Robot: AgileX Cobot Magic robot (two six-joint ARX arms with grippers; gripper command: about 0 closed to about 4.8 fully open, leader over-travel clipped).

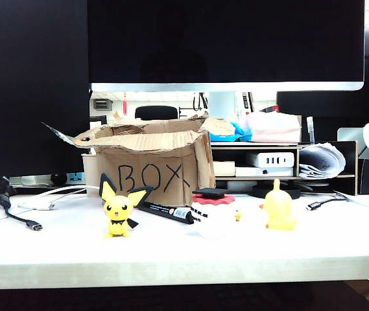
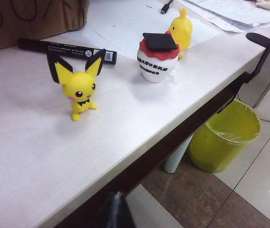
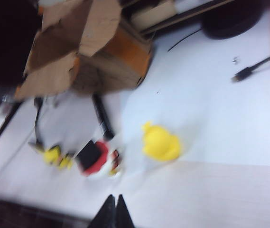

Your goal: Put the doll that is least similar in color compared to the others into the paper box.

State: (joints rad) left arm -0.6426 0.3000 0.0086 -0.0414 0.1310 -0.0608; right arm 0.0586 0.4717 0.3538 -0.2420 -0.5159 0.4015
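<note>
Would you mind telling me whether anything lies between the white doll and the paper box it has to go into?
A black marker lies on the table between the white doll and the paper box. It is low and flat, so lifting the doll over it should probably be no trouble. Only the left gripper shows in the exterior view.

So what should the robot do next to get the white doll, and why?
Probably open the right fingers and lower them over the white doll. They are shut and high above the table, and the doll stands untouched between the two yellow dolls, in front of the paper box. The left fingers are off the table's edge.
</note>
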